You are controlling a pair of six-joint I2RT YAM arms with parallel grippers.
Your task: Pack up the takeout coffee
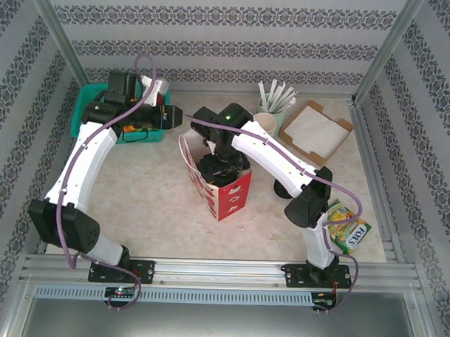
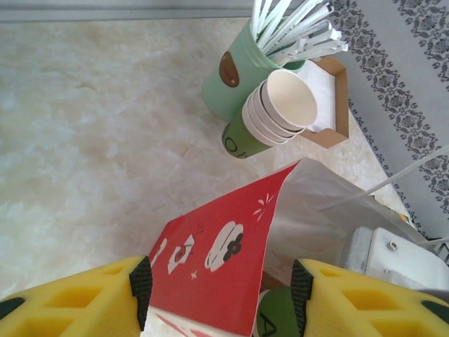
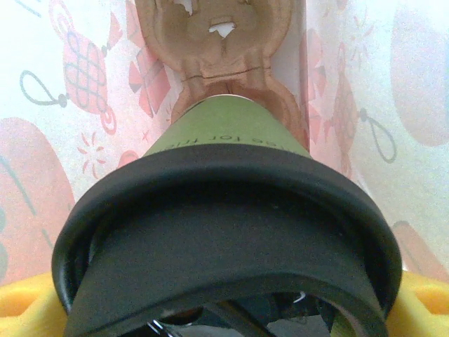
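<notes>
The takeout coffee (image 3: 224,133), green-walled with a black lid, sits deep inside the red paper bag (image 1: 228,194), near the bag's brown bottom. The right gripper (image 1: 220,168) reaches down into the bag and clasps the cup at its lid between yellow fingers (image 3: 28,305). The bag stands near the middle of the table (image 1: 150,203). The left gripper (image 2: 221,284) hangs at the bag's mouth, jaws apart, nothing between them. A stack of lidless cups (image 2: 277,112) lies beside a green holder (image 2: 235,77) toward the far right corner.

coffee cup (image 3: 224,133) in bag (image 3: 84,84), cup stack (image 2: 277,112) bhd
</notes>
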